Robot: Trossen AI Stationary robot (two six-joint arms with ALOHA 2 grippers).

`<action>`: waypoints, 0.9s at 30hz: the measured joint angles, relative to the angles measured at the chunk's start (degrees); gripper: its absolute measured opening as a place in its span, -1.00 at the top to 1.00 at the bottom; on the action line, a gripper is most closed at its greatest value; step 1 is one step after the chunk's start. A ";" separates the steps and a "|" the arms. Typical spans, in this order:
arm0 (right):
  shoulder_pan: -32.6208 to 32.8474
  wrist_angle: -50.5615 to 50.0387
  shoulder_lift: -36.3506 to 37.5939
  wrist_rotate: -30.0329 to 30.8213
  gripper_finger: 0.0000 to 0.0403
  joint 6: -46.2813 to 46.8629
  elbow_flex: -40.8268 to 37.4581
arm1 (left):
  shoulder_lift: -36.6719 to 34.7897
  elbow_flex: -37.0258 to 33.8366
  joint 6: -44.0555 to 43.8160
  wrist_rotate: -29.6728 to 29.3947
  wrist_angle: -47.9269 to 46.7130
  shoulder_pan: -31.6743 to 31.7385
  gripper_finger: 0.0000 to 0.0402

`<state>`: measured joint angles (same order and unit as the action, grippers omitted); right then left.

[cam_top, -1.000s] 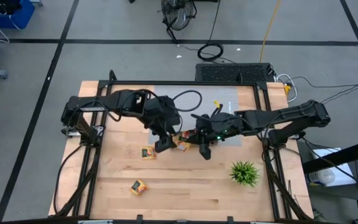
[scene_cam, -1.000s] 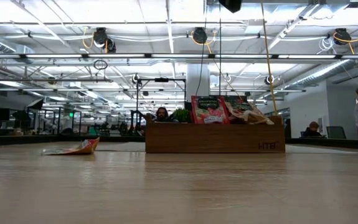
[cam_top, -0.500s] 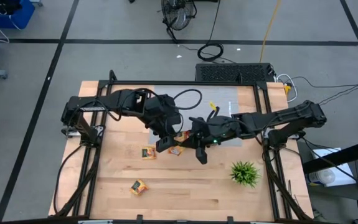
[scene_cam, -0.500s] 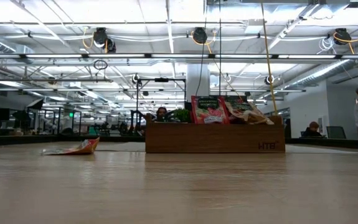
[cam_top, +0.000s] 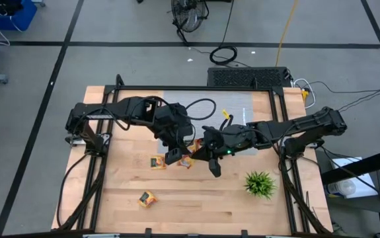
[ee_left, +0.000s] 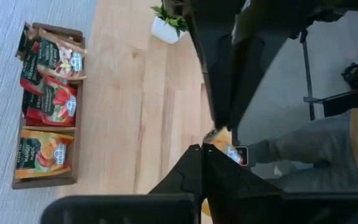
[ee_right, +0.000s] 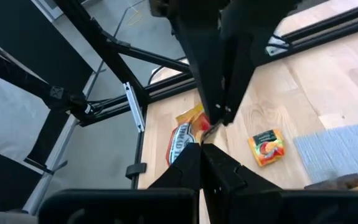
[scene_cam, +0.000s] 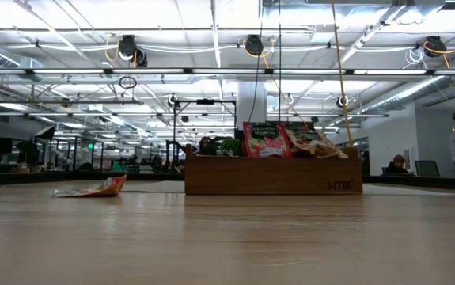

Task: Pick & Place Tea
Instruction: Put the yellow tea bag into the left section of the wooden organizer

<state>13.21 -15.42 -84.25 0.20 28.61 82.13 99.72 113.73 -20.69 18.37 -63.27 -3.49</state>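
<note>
— While the left end effector (cam_top: pixel 172 157) sits at the middle of the counter (cam_top: pixel 196 205), how do its fingers stand?

— Pressed together, tip to tip. The middle sachet (cam_top: pixel 185 161), red and orange-yellow, lies just beside it at 3 o'clock, and the right wrist view shows the tips meeting that sachet's edge. I cannot tell whether a corner is pinched or only touched.

— And the right end effector (cam_top: pixel 215 168)?

— Also closed tight, holding that same sachet. It sits at 3 o'clock of the same sachet, so the sachet lies between the two.

— How are the arms posed?

— The left arm reaches in from the 9 o'clock side, elbow out, wrist bent down to the counter. The right arm stretches long and low from the 3 o'clock side, its wrist angled toward 7 o'clock.

— Where is the rest of the tea?

— A second sachet (cam_top: pixel 156 162) lies flat at 9 o'clock of the left end effector, close by. A third sachet (cam_top: pixel 147 198) lies apart at 7 o'clock, nearer the counter's edge. More packed sachets (ee_left: pixel 48 106) stand in the wooden tray (scene_cam: pixel 273 178), filling its three compartments.

— Anything else?

— A green plant (cam_top: pixel 259 184) at 4 o'clock of the right end effector.
</note>
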 joint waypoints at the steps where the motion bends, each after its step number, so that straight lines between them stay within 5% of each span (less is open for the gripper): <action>1: 0.00 0.23 0.00 0.01 1.00 -0.21 0.00 | 0.00 0.00 0.00 0.02 -0.02 0.00 0.95; 8: 0.00 0.38 0.37 -0.26 0.97 -1.54 0.00 | 0.00 0.00 1.49 -0.43 0.00 -0.51 0.98; 14: 0.11 -8.01 6.43 2.81 0.55 -3.94 0.00 | -0.02 0.00 1.49 -3.48 -0.52 -0.94 0.99; 21: 0.91 -18.53 15.63 14.38 -0.11 -5.30 -0.02 | 0.00 0.00 3.67 -21.78 -1.86 -3.52 0.99; 27: 1.88 -21.50 21.22 16.68 -0.32 -5.15 -1.49 | -0.06 -4.91 4.49 -30.60 1.82 -4.81 1.00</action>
<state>15.10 -36.92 -63.03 16.88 23.46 80.64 99.66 108.82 -16.20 -12.23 -61.45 -8.30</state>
